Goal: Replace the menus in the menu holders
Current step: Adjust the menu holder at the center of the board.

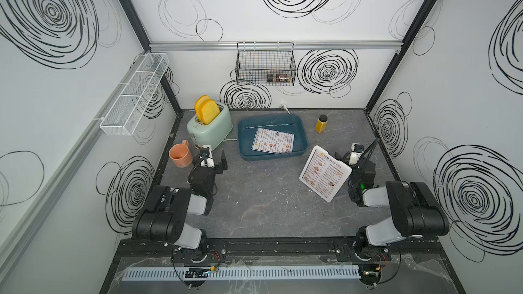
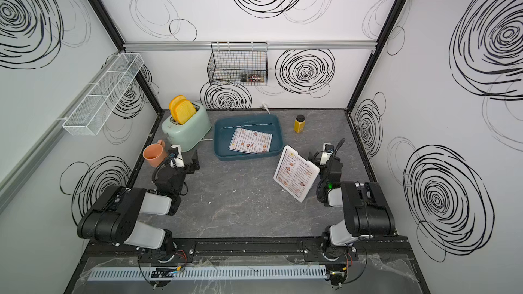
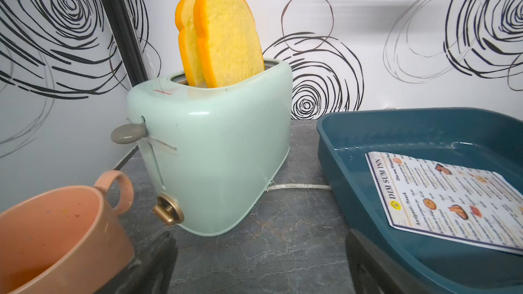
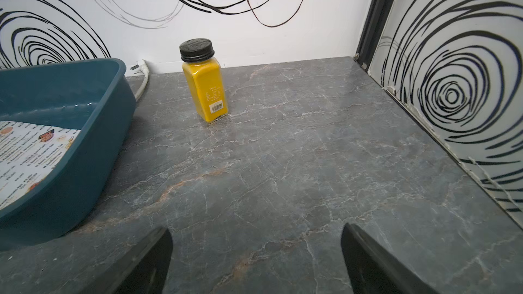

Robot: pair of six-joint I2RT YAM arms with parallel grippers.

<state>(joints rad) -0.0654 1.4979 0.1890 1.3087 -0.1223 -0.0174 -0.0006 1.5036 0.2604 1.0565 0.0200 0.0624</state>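
One menu [image 1: 273, 144] lies flat in the dark blue tray [image 1: 268, 157], showing in both top views and both wrist views [image 3: 452, 199] [image 4: 25, 159]. The white menu holder [image 1: 340, 185] [image 2: 310, 185] leans at the right of the table with another menu [image 1: 324, 175] [image 2: 295, 175] behind its clear front. My left gripper [image 3: 260, 261] is open and empty, low over the table between the mug and the tray, facing the toaster. The right gripper [image 4: 256, 250] is also open and empty, just right of the holder and facing the yellow bottle.
A mint toaster [image 1: 210, 128] with two toast slices stands at the back left, an orange mug [image 1: 180, 155] beside it. A yellow bottle [image 1: 321, 123] stands at the back right. A black wire basket [image 1: 266, 65] and a white mesh shelf [image 1: 133, 94] hang on the walls.
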